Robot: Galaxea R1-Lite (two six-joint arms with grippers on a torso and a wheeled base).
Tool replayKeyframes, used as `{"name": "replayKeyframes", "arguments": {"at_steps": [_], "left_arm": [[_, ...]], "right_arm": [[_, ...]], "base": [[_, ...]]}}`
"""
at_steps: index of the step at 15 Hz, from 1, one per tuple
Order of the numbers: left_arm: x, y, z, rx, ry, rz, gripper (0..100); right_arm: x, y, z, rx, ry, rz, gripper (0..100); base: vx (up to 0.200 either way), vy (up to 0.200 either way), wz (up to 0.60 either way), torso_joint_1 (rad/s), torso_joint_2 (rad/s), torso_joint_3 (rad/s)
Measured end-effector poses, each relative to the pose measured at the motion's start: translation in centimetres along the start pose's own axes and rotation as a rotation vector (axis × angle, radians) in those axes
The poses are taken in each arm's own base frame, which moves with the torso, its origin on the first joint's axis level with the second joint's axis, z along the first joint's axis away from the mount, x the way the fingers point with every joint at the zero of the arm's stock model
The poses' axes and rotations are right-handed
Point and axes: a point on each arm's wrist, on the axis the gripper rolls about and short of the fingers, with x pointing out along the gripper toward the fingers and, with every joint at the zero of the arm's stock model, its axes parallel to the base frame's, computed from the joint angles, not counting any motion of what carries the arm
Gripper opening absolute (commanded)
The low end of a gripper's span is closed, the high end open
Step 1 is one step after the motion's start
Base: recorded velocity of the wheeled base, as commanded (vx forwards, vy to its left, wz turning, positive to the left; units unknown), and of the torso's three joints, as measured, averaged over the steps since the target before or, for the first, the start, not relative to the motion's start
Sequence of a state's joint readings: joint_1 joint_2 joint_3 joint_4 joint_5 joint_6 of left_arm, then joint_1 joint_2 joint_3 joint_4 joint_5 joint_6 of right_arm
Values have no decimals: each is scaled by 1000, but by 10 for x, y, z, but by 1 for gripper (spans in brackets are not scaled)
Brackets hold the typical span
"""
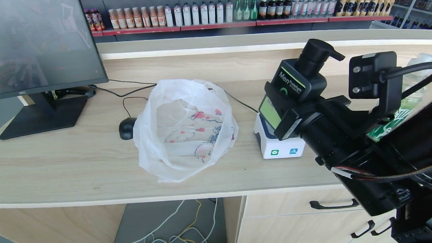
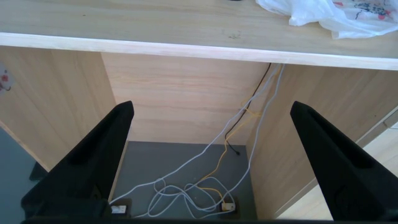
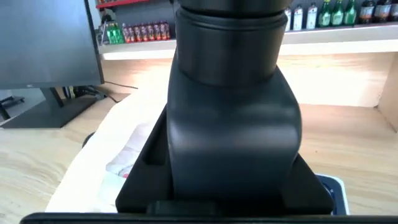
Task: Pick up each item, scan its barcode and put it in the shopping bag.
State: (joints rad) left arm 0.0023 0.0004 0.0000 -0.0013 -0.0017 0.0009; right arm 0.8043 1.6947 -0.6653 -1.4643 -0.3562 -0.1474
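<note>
A black pump bottle (image 1: 300, 79) with a green label is held tilted just above the white barcode scanner (image 1: 279, 148) on the counter's right side, my right gripper (image 1: 287, 108) shut on its body. The bottle (image 3: 230, 124) looms close in the right wrist view, with the scanner's corner (image 3: 333, 186) beneath it. The white plastic shopping bag (image 1: 184, 129) stands open-mouthed in the middle of the counter, left of the scanner. My left gripper (image 2: 211, 109) hangs open in front of the counter's front edge, holding nothing, and the bag's lower edge (image 2: 336, 15) lies on the counter beyond it.
A monitor (image 1: 37, 41) stands at the back left, with a black mouse (image 1: 127, 128) and its cable beside the bag. A clear bottle with a green label (image 1: 409, 104) stands behind my right arm. Drawers (image 1: 334, 203) and loose cables (image 2: 205, 186) sit under the counter.
</note>
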Motion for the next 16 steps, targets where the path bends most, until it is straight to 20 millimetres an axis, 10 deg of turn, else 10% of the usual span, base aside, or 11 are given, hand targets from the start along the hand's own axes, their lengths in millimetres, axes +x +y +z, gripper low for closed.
{"name": "replayKeyframes", "arguments": {"at_steps": [6, 16], "left_arm": [[0, 0, 0, 0, 0, 0, 100], [0, 0, 0, -1, 1, 0, 100]], "right_arm": [[8, -2, -11, -68, 4, -14, 0], [19, -42, -20, -62, 14, -148, 0]], "base": [[0, 0, 0, 0, 0, 0], [0, 200, 0, 4, 1, 1]]}}
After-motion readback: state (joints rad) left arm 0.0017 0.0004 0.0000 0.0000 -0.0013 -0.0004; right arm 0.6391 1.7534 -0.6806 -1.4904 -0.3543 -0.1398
